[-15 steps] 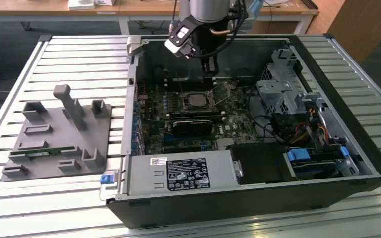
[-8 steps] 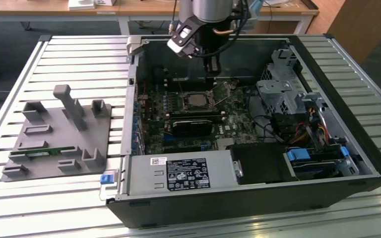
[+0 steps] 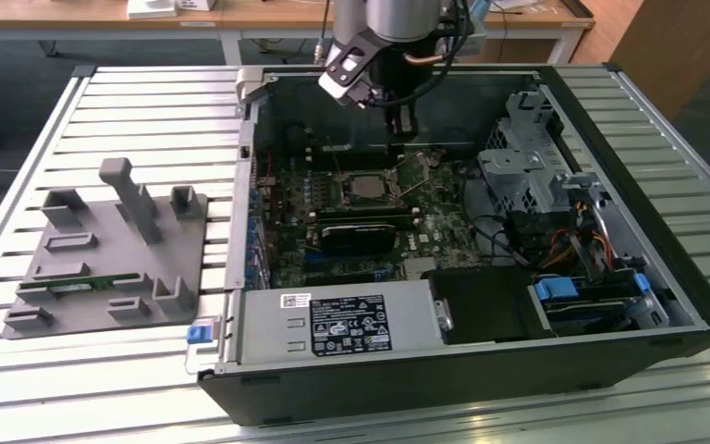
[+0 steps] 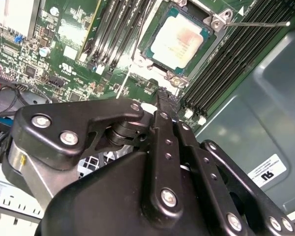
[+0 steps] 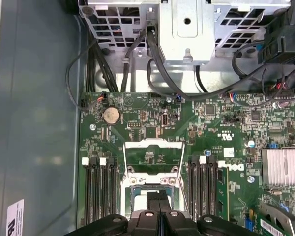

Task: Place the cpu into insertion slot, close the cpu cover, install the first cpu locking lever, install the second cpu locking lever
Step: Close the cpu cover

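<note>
1. We see the computer case (image 3: 479, 375) lying open on the slatted counter (image 3: 34, 129), and the arm reaches down into it.
2. The cpu (image 4: 179, 42) sits flat in the insertion slot (image 4: 152, 60), silver top facing up.
3. The cpu cover (image 5: 155, 143) is swung open, hinged back from the insertion slot, and we can see green board through its window.
4. A thin wire locking lever (image 4: 255, 23) sticks out from one corner of the insertion slot, unlatched.
5. The pincer (image 4: 162, 96) hangs just beside the insertion slot. Its tip is over the slot's edge in the first wrist view (image 5: 160, 196).
6. The pincer's fingers are pressed together and hold nothing.
7. Long memory slots (image 4: 221, 64) run on both sides of the insertion slot.
8. A grey parts holder (image 3: 108, 250) stands on the counter outside the case, well apart from the insertion slot.
</note>
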Controlling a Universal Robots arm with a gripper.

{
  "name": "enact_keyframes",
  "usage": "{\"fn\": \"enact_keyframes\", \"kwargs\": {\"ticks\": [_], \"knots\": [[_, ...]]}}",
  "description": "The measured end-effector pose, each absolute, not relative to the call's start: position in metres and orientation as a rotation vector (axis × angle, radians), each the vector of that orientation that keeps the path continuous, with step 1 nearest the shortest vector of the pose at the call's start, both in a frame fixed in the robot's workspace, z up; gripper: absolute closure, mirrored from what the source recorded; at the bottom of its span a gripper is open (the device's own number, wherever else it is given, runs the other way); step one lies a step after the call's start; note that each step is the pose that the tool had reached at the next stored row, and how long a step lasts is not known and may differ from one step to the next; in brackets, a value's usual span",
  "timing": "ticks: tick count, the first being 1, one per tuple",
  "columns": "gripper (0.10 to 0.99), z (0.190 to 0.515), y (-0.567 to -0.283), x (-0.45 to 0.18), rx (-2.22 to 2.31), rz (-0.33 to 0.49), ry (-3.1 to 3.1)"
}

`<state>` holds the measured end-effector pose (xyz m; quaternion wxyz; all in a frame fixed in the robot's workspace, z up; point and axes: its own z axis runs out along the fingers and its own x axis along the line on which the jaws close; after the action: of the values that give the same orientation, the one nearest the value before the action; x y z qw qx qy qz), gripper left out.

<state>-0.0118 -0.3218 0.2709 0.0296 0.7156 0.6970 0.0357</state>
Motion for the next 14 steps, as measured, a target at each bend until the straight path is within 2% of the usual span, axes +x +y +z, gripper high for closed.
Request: {"fn": "enact_keyframes", "kwargs": {"ticks": [14], "knots": [[0.980,0.2709,-0.3218,-0.0017,2.207,0.110,2.149]]}}
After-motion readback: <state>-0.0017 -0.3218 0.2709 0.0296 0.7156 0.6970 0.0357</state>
